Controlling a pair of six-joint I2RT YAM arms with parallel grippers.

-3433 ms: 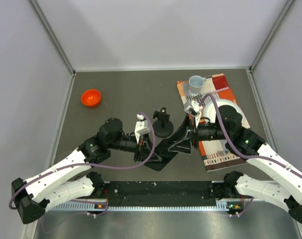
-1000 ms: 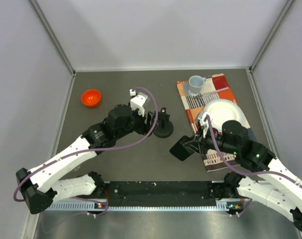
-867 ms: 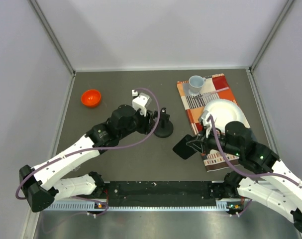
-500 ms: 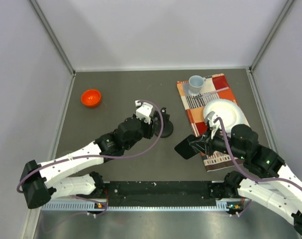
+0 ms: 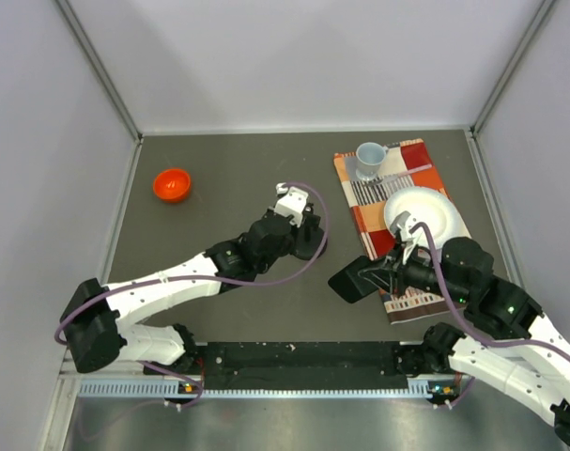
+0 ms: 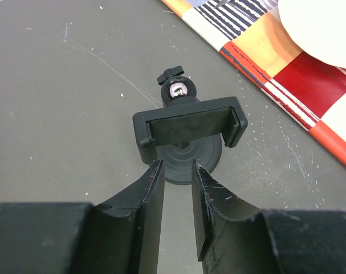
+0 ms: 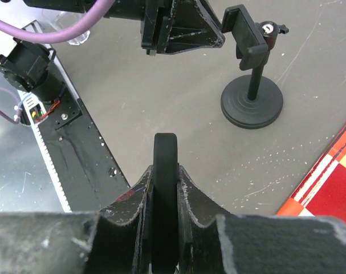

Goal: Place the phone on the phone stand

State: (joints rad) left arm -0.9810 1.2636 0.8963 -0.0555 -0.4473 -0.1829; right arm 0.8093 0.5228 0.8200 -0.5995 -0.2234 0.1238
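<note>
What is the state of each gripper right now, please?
Left gripper: jaws narrowly apart, holding nothing, close to the small black phone stand.
Right gripper: shut on the thin black phone.

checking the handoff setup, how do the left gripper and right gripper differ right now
The right gripper is shut on the phone, which stands edge-on between its fingers. The left gripper holds nothing, and its jaws are a narrow gap apart. The left gripper sits right at the cradle of the phone stand. The right gripper is apart from the stand, nearer the arms' bases. Both are black two-finger grippers.
</note>
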